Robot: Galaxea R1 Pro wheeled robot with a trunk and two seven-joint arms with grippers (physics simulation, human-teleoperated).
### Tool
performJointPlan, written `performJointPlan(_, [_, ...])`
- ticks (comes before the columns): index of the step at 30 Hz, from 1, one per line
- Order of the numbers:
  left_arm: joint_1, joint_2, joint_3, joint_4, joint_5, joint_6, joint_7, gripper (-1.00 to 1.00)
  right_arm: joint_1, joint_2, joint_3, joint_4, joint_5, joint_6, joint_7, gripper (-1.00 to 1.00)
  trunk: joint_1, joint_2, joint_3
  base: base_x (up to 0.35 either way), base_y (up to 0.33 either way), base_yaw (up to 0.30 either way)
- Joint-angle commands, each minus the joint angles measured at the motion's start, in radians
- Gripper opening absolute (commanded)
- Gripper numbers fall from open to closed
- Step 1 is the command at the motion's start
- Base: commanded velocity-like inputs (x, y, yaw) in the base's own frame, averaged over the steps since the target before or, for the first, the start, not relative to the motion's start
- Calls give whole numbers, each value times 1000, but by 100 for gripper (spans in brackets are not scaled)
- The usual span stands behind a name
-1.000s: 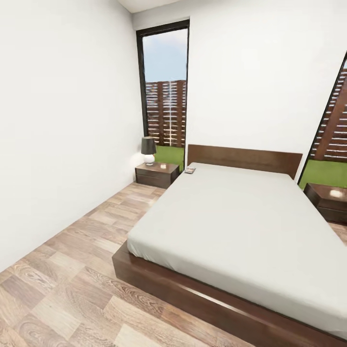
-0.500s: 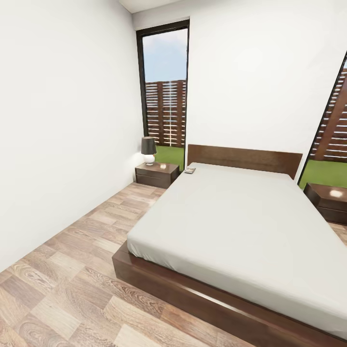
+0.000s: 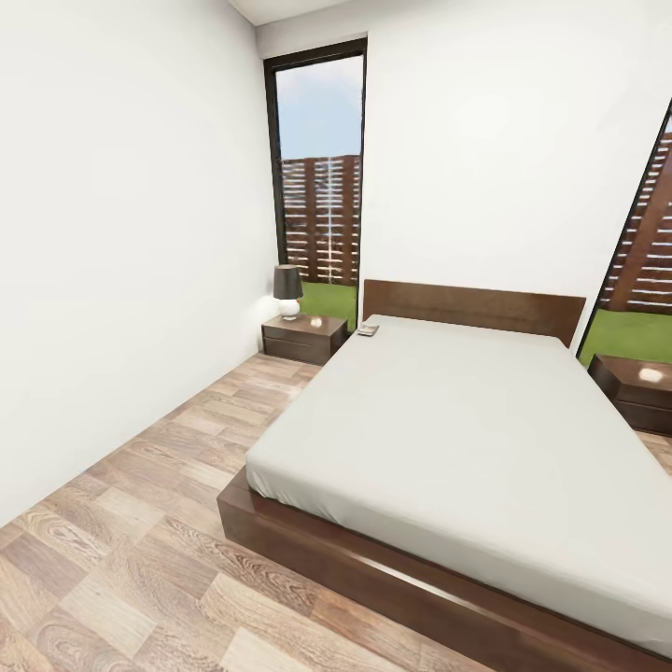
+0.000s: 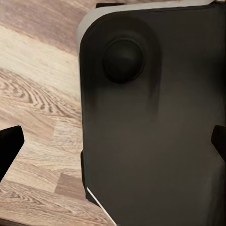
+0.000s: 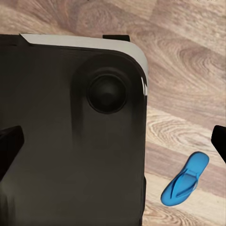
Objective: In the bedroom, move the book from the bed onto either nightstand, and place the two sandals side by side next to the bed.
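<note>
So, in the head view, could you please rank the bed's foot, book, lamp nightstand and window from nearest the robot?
1. Bed's foot corner, low centre.
2. Book at the mattress's head corner and nightstand beside it: too close to call.
3. Window, behind the nightstand.

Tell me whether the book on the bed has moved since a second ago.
No. The book lies at the same corner of the bed, just below the headboard and beside the nightstand with the lamp.

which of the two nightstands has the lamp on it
The nightstand left of the bed, under the tall window, carries the dark-shaded lamp. The other nightstand, at the bed's right, bears no lamp. The book lies on the mattress corner nearest the lamp.
</note>
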Motion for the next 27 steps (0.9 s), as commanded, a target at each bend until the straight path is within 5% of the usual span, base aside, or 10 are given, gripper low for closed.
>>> performJointPlan(1, [1, 0, 0, -6, 0, 0, -2, 100, -1, 0, 1, 1, 1, -3, 0, 100, 0, 0, -1, 0, 0, 0])
performJointPlan(8, [1, 0, 0, -46, 2, -1, -2, 100, -1, 0, 1, -1, 4, -1, -5, 100, 0, 0, -1, -43, 16, 0])
performJointPlan(27, [1, -2, 3, -55, 4, -14, -3, 100, -1, 0, 1, 2, 4, -6, -11, 100, 0, 0, -1, -279, 32, -6])
